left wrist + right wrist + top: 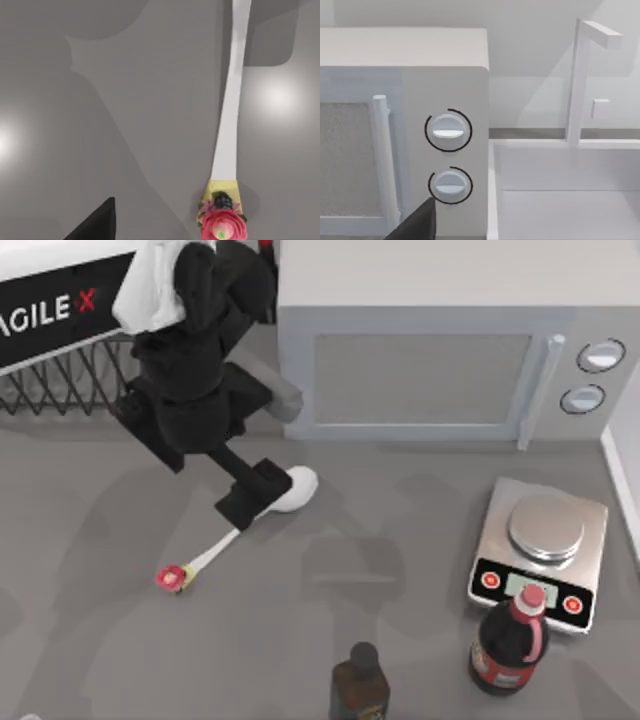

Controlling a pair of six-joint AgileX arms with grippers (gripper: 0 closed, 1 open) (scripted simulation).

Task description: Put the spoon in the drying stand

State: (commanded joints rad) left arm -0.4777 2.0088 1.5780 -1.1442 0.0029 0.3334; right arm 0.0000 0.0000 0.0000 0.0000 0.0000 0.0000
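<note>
The white spoon (293, 490) lies flat on the grey table, its bowl toward the microwave and its red-pink flower knob (172, 578) toward the front left. My left gripper (252, 492) hangs over the spoon's neck, open, one black finger on each side of the handle. In the left wrist view the handle (231, 105) runs down to the flower knob (222, 227), with one dark fingertip (95, 227) off to the side. The drying stand (60, 390), a dark wire rack, sits at the back left, partly behind the left arm. My right arm is parked at the right, facing the microwave's knobs.
A white microwave (420, 360) stands at the back centre, close to the spoon's bowl. A silver kitchen scale (545, 550) sits at the right, with a red-capped dark bottle (510, 640) and a brown bottle (360, 685) at the front. A white sink (570, 190) stands beside the microwave.
</note>
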